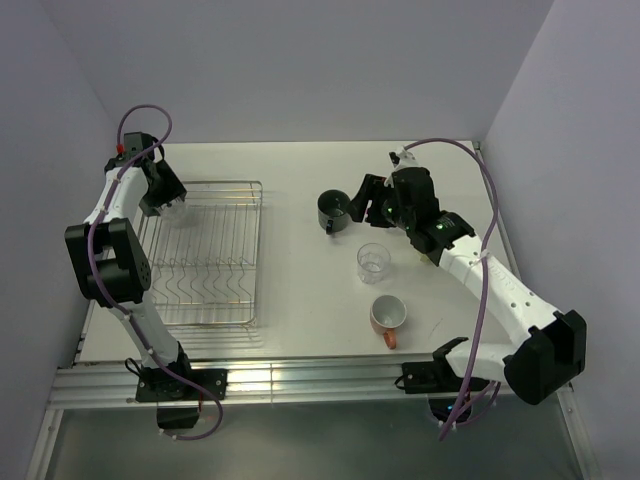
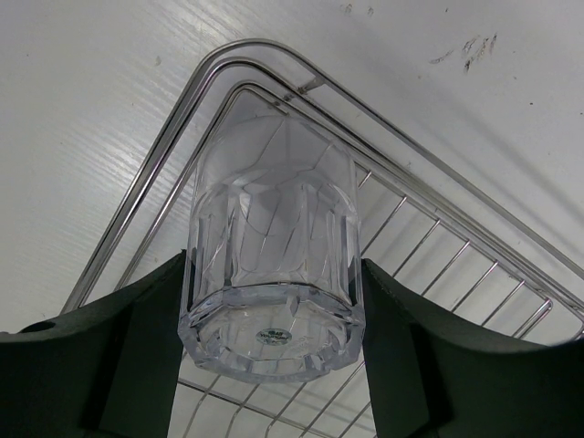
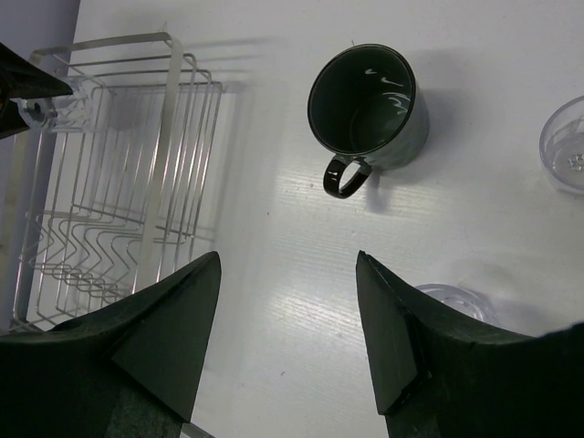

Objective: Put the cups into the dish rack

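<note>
Gripping a clear tumbler point(image 2: 271, 246), left fingers point(image 2: 109, 356) over the dish rack point(image 1: 259, 260) at its far-left corner near the bench point(image 1: 300, 290) left edge, right fingers point(image 3: 164, 338) spread wide, empty, just short of the black mug point(image 3: 370, 105), second tumbler point(image 1: 373, 262) and orange mug point(image 1: 388, 314) nearer the front edge

dish rack point(image 1: 205, 255): shiny metal wire; tumbler point(image 2: 272, 265): clear faceted glass; black mug point(image 3: 370, 105): glossy

I see the dish rack point(image 1: 205, 255) along the bench's left edge with a tumbler point(image 2: 272, 265) at its far left corner, a mug point(image 1: 335, 211) right of the rack toward the far edge, a second tumbler point(image 1: 373, 262) nearer me, and a second mug point(image 1: 388, 315) closest to the near edge.
</note>
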